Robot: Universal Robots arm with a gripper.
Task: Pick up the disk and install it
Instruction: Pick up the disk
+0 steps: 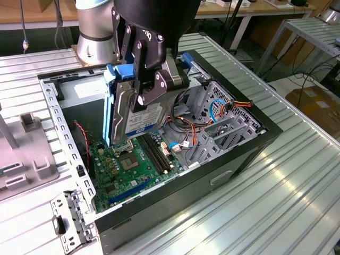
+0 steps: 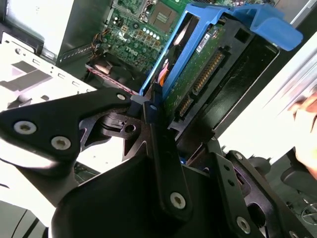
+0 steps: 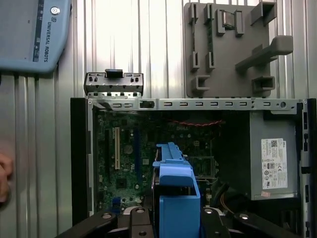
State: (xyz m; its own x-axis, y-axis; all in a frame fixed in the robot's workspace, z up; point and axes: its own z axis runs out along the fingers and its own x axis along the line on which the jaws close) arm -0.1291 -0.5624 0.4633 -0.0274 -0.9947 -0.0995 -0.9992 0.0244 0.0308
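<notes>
My gripper [image 1: 144,94] is shut on the disk [image 1: 125,114], a silver drive with a blue-and-white label and blue side rails. It hangs on edge over the open computer case [image 1: 159,187], well above the green motherboard [image 1: 126,166]. In the second wrist view the black fingers [image 2: 159,144] clamp the disk [image 2: 198,64] with its green circuit underside and connector showing, inside the blue rail. The first wrist view looks down over the disk's blue rail [image 3: 174,191] to the case [image 3: 198,104] below, with the gripper [image 3: 173,218] around it.
A grey power supply [image 3: 272,158] fills one corner of the case. A metal drive cage [image 1: 223,122] with orange and blue cables stands at the exterior view's right. A grey fixture [image 3: 228,49] lies outside the case. A person's hand [image 3: 4,174] is at the table's side.
</notes>
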